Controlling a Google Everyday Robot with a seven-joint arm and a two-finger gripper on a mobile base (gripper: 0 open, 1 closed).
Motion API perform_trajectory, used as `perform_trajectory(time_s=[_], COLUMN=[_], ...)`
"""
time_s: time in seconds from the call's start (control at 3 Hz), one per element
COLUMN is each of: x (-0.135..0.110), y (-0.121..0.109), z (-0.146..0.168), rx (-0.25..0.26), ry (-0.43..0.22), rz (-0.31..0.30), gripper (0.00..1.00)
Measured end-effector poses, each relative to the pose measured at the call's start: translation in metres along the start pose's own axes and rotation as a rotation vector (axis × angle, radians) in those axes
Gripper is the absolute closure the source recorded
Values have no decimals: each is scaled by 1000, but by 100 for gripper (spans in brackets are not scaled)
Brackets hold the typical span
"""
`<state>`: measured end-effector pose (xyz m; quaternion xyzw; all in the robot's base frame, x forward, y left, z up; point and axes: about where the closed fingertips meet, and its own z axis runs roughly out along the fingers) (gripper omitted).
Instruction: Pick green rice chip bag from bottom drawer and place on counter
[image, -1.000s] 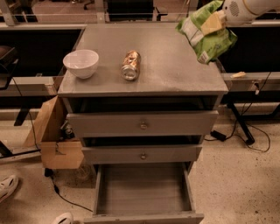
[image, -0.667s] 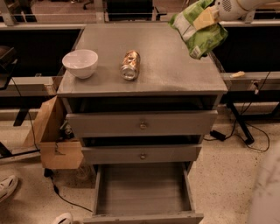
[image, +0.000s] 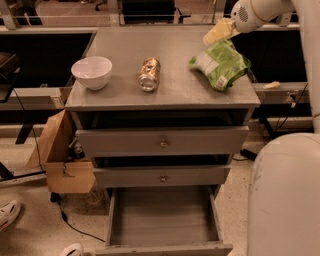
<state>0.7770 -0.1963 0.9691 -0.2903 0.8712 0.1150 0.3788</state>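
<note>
The green rice chip bag (image: 221, 64) lies on the counter (image: 175, 97), crumpled, its right side close to the counter's right edge. My tool (image: 220, 31) hangs just above and behind the bag, over its far end. I cannot tell whether the tool is spread or pressed together, nor whether it touches the plastic at all.

Left of the bag a metal can (image: 149, 74) lies on its side, and further left stands a white bowl (image: 92, 72); both are well apart from the bag. Below the bag and to its left the bottom drawer (image: 162, 217) stands pulled out, with nothing showing on its tray floor.

I judge the placing nearly done; what is left is to withdraw cleanly. I would make sure the tool is fully off the bag, then lift straight up, not sideways. Glossy film can catch and drag, and a pull to the right could slide so light a bag off the edge.
</note>
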Motion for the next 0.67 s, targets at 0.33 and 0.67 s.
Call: perform_trajectory(time_s=[0.33, 0.67], x=[11, 12], y=[-9, -9], z=[14, 15], rx=[-21, -22], ry=[-5, -5], rz=[48, 49], gripper=[0, 0])
